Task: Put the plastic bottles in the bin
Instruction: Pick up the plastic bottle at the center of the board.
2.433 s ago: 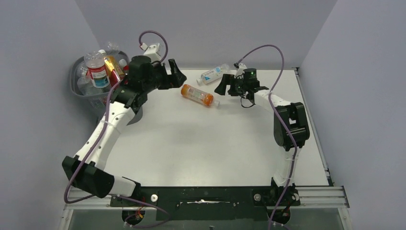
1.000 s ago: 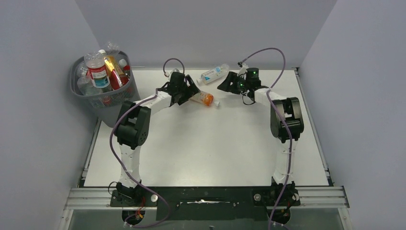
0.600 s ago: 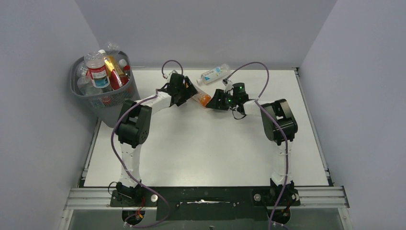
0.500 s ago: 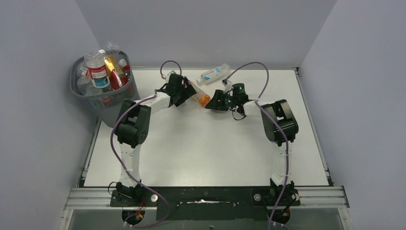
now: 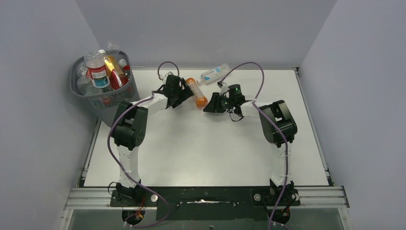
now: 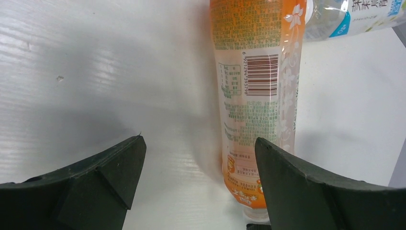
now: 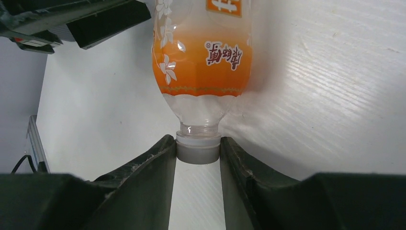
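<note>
The right hand (image 7: 198,155) is closed down narrow on the pale cap (image 7: 198,149) of the orange-labelled clear plastic bottle (image 7: 203,62), one dark finger (image 7: 143,184) pressed to each side of the cap, a grip only the right wrist view shows. The bottle lies on the white bench (image 5: 201,143) and stretches away from that hand towards the left hand (image 6: 198,143). The left wrist view shows the left hand spread wide and holding nothing, with the bottle's barcode side lying just ahead of one fingertip. Beyond that hand lies a clear plastic bottle with a blue-and-white label (image 5: 214,73). Only the overhead view shows the dark grey wire-mesh bin (image 5: 107,101), well off to the left hand's outer side and heaped with bottles (image 5: 98,72).
</note>
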Controlling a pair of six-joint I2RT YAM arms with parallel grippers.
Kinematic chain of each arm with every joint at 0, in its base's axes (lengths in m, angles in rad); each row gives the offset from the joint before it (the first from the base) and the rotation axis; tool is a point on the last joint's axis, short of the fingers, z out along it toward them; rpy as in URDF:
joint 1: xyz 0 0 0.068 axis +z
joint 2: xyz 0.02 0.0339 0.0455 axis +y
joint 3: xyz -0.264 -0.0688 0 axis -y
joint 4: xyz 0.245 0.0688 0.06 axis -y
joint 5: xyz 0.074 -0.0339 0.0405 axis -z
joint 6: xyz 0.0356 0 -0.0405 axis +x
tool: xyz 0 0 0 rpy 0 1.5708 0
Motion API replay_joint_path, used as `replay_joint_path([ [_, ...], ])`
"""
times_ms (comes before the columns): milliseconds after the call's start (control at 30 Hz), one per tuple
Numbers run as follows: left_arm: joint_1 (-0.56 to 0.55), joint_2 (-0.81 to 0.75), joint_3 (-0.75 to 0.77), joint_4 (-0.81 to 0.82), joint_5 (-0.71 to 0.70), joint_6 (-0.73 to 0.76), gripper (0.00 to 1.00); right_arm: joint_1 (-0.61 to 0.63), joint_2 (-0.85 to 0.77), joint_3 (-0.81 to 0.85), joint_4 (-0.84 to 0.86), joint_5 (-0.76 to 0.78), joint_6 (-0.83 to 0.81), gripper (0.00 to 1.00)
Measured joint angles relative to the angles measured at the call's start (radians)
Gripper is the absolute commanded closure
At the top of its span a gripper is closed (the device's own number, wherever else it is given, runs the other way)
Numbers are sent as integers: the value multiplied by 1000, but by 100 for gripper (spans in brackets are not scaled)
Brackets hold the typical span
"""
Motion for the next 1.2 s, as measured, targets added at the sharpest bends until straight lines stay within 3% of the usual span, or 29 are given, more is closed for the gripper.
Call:
replay_joint_path([
  [367,2,-135,-50,16,-5,17,15,16,-53,-59,-26,-1,-38,68],
  [967,-4,-11,-3,-38,72,62,15,91,-117,-124,-36,-2,-82,69],
  [1033,-5,-8,-2,-43,78,68,24,94,-117,-124,-38,-2,-85,69],
  [1200,-6,-3,11,-57,93,79,62,95,-117,-124,-44,-2,-92,69],
])
